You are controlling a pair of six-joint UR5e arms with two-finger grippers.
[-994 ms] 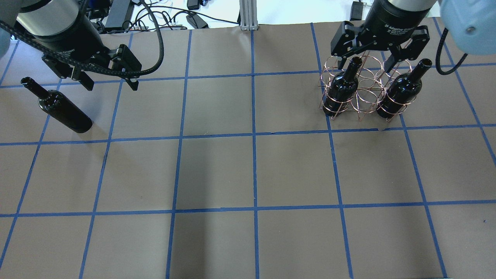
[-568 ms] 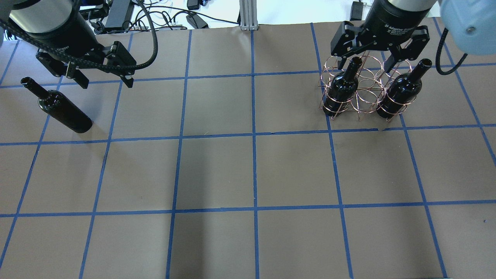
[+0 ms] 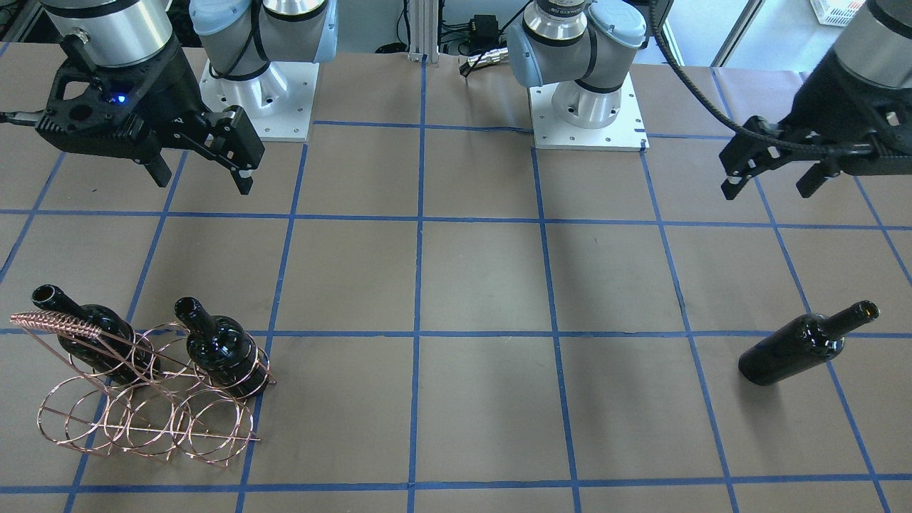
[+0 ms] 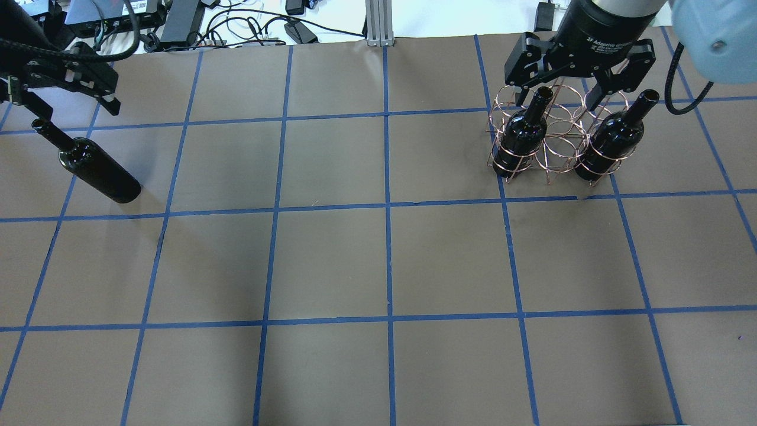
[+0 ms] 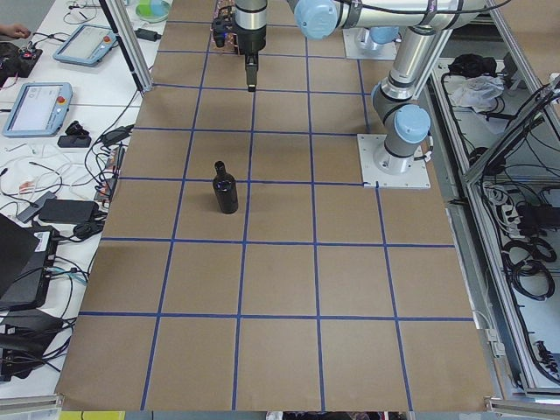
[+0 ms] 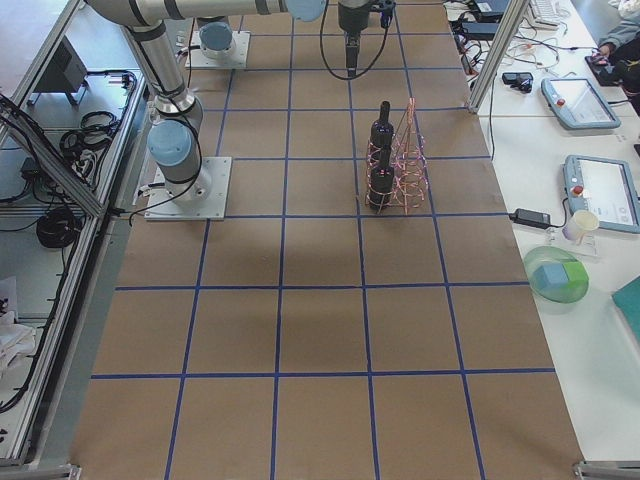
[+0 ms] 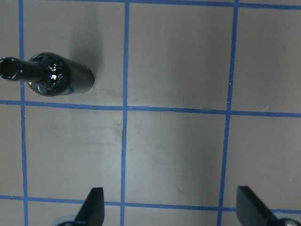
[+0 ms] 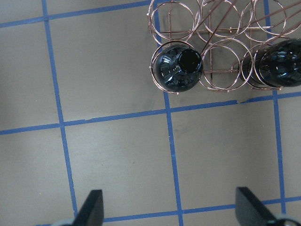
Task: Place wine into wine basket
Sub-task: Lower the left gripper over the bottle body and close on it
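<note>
— Black glass: where is the wine [image 4: 97, 171] found?
— Upright, well apart from the wine basket [image 4: 556, 142]
— How are the grippers held?
— Left gripper [image 3: 768, 187] is spread wide, well apart from the basket; right gripper [image 3: 204, 182], likewise spread, is hung near it

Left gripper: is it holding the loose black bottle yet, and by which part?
No, nothing is held. The left gripper hangs open, clear of the upright glossy black glass bottle. The right gripper is open and empty too.
</note>
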